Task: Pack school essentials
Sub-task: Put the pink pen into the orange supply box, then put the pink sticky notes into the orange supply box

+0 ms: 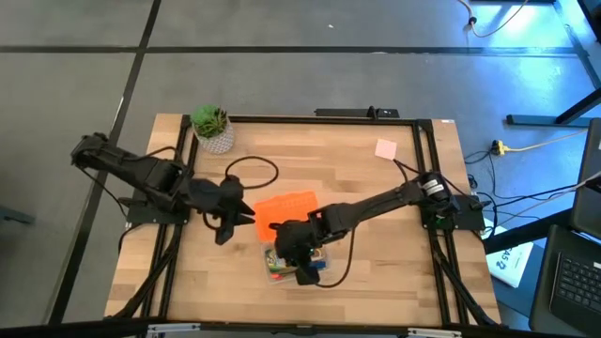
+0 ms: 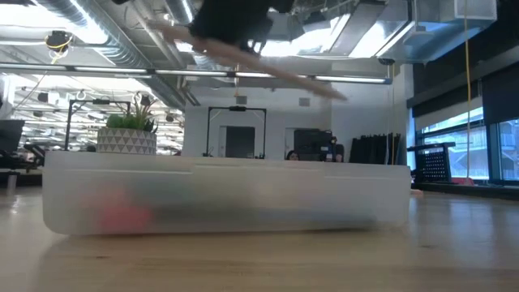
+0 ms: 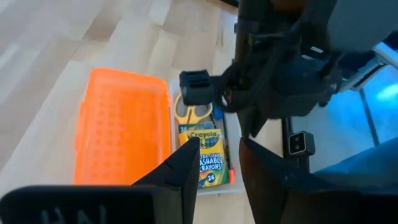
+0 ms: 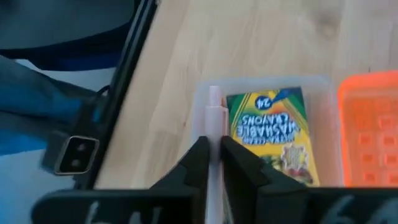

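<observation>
A clear case [image 1: 282,261] stands on the table near the front, seen close up in the low view [image 2: 227,199]. In it lie a green-and-yellow crayon box [image 4: 273,134] and yellow-handled scissors [image 3: 193,112]. Its orange perforated lid [image 1: 286,208] lies flat beside it on the far side. My right gripper [image 1: 299,255] is over the case, shut on a pale pencil [image 2: 276,66]. My left gripper [image 1: 242,214] is open and empty, just left of the lid. A pink note pad [image 1: 386,148] lies flat at the far right. My right gripper pinches the pale pencil's shaft [image 4: 214,127] between its two fingers, which come from above and point down. In the low view the pencil sticks out on both sides of the gripper, tilted, lifted clear above the case.
A green potted plant [image 1: 213,127] stands at the far left corner, with a black cable loop [image 1: 254,169] beside it. Bare wood lies between the lid and the note pad and along the table's front left.
</observation>
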